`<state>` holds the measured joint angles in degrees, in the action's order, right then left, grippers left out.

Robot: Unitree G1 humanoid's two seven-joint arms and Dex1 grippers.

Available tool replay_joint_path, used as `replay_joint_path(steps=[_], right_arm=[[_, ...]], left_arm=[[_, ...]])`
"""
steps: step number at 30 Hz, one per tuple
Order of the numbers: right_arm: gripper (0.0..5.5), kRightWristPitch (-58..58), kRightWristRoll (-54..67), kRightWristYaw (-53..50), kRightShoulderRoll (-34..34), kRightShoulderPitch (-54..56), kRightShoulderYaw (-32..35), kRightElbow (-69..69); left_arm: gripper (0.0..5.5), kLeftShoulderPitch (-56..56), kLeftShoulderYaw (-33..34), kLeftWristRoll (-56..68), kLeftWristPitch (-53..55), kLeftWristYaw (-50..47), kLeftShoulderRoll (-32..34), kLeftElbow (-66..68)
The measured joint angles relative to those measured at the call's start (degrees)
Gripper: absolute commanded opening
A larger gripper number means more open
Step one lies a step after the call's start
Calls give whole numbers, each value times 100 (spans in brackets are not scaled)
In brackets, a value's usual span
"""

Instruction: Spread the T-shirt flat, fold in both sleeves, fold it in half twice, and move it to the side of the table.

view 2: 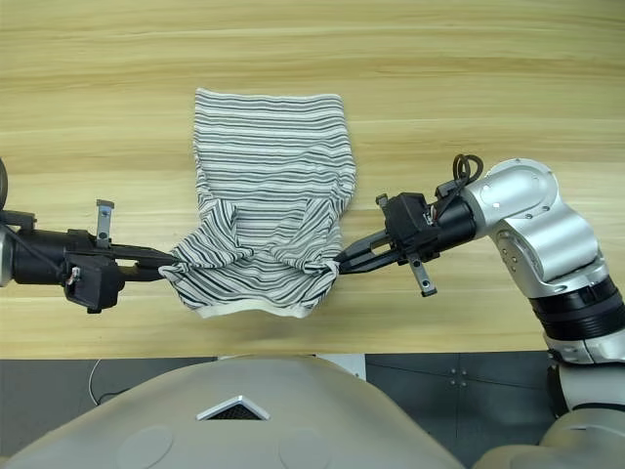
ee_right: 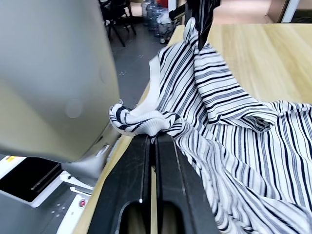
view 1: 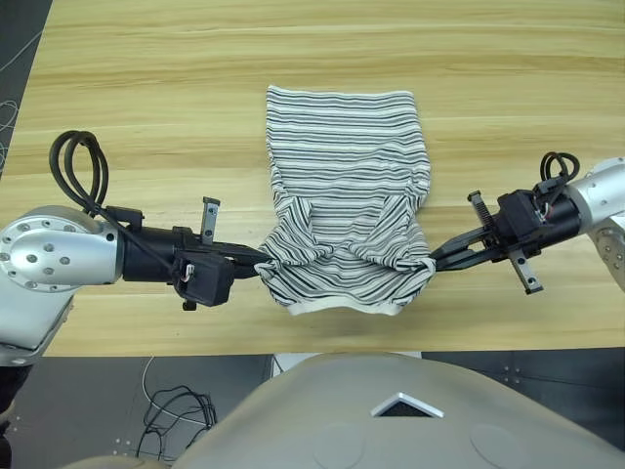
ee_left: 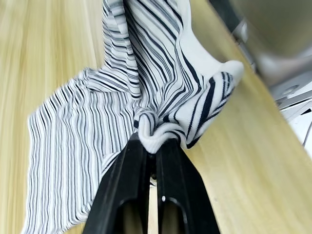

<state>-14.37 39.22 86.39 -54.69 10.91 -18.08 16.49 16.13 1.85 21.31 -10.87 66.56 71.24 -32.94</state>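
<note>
A black-and-white striped T-shirt [view 1: 347, 166] lies on the wooden table [view 1: 195, 88], its far part flat and its near part bunched and lifted. My left gripper [view 1: 262, 257] is shut on the near left corner of the T-shirt [ee_left: 151, 139]. My right gripper [view 1: 436, 260] is shut on the near right corner of the T-shirt [ee_right: 146, 122]. The white hem [view 1: 342, 308] sags between the two grippers close to the table's front edge. In the right eye view the left gripper [view 2: 168, 260] and right gripper [view 2: 342, 262] hold the cloth slack between them.
Bare wood stretches to the left, right and far side of the shirt. The table's front edge [view 1: 146, 350] runs just below the grippers, with dark floor and cables [view 1: 176, 410] beyond it.
</note>
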Motion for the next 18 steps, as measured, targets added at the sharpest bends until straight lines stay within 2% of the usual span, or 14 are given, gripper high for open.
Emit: replay_joint_path(steps=[6, 10, 12, 18], right_arm=[[10, -658, 350, 443, -426, -197, 455, 518], [10, -946, 396, 308, -357, -57, 646, 577], [10, -972, 360, -40, -12, 226, 685, 407], [10, -600, -492, -1122, 945, 889, 773, -698]], left_arm=[[11, 738, 1032, 504, 13, 577, -64, -578], [11, 855, 1311, 640, 63, 782, -174, -666], [11, 588, 1229, 636, 217, 756, -207, -586], [11, -1282, 257, 197, 774, 297, -665, 244]])
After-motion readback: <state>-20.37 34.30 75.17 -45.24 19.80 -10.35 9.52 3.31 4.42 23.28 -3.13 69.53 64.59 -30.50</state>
